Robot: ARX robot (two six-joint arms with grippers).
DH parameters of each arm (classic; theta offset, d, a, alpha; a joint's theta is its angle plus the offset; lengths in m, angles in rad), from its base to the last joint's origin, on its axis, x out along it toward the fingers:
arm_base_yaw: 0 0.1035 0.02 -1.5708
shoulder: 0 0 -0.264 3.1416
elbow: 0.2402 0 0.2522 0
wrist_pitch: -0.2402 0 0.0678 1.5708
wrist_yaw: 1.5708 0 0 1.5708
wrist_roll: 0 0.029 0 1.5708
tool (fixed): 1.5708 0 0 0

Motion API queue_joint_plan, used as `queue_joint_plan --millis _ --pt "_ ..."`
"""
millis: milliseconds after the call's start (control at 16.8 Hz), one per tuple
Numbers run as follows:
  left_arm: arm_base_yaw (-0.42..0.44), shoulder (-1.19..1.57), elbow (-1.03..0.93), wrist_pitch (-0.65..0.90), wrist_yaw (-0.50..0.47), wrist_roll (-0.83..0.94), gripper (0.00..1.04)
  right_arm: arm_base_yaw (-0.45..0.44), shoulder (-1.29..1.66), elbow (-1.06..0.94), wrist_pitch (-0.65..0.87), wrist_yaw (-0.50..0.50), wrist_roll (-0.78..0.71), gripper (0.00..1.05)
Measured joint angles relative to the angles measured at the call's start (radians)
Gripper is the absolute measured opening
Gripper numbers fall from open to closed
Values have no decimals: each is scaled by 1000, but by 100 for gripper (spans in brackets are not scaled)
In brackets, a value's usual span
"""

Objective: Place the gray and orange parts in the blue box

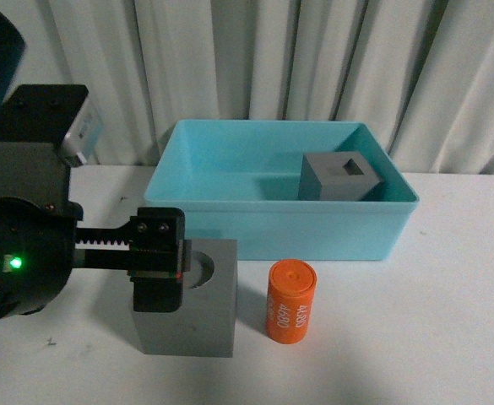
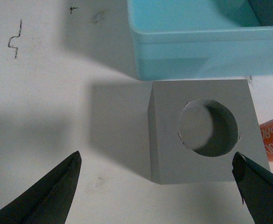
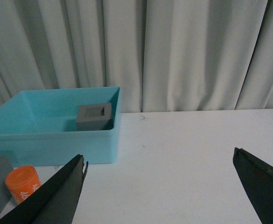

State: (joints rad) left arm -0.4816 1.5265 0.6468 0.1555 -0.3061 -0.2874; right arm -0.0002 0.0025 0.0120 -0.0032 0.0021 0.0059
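Left tool (image 2: 156,158) over the round-recess gray cube (image 1: 198,312), fingers wide apart, nothing held.
The cube stands on the counter (image 1: 415,321) at 7 o'clock of the blue box (image 1: 272,224), just clear of its front wall, with the orange cylinder (image 1: 291,301) upright at its 3 o'clock. The left wrist view shows the cube off-centre in the gap, crowding one finger. Judgement: shift the tool toward 3 o'clock before closing. The cube has no long axis; its faces sit square to the box. The left arm is nearer. The right tool (image 3: 159,155) is open, idle and well apart. The square-recess gray cube (image 1: 338,177) lies inside the box.
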Motion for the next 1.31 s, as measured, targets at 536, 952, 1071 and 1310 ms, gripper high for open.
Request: queue_joint_plan --millis 536,952,1071,1310 --pt "22 222 101 63 23 34 98 0 0 0 0 0 0 98" --pt "31 292 148 79 46 64 98 0 0 0 0 0 0 98" --pt "31 312 163 82 48 79 98 0 0 0 0 0 0 98" --pt "30 349 196 80 58 91 90 0 0 0 0 0 0 98"
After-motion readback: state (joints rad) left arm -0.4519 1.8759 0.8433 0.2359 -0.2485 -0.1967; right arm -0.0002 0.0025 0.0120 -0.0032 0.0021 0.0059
